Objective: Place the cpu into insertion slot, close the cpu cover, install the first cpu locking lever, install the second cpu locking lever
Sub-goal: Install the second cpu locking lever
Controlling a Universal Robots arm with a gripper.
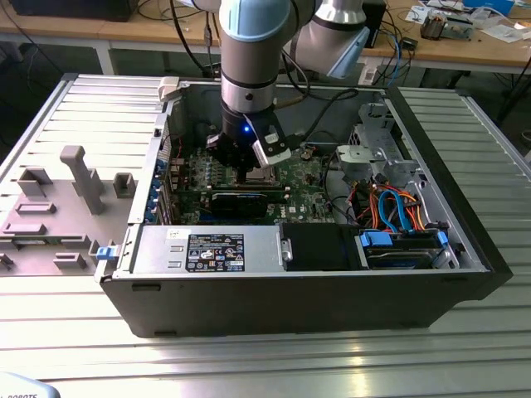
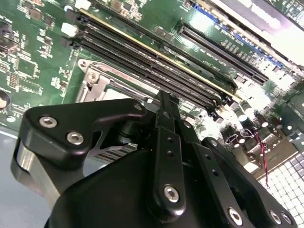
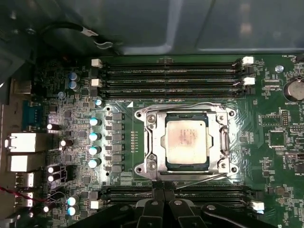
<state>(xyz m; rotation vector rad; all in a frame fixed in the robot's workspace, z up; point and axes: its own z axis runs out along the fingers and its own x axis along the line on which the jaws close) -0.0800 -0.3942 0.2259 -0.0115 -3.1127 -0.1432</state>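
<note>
The cpu (image 3: 184,144), a square chip with a silver-grey top, lies flat in the insertion slot (image 3: 141,115) on the green board. The cpu cover (image 3: 156,137) lies down around it as a metal frame. One thin wire lever (image 3: 190,105) runs along the side towards the memory slots, a second lever (image 3: 199,178) along the opposite side. My gripper (image 3: 164,185) hangs by that second lever's edge of the socket, fingers pressed together, nothing seen between them. The second wrist view shows the gripper (image 2: 164,97) over the socket corner (image 2: 92,80). In the exterior view the gripper (image 1: 251,170) reaches down into the case.
Black memory slots (image 3: 171,76) run beside the socket. A long black card (image 1: 241,203), a power supply (image 1: 216,251) and a drive cage with blue and orange cables (image 1: 398,207) crowd the case. A grey fixture plate (image 1: 58,207) lies at the exterior view's left.
</note>
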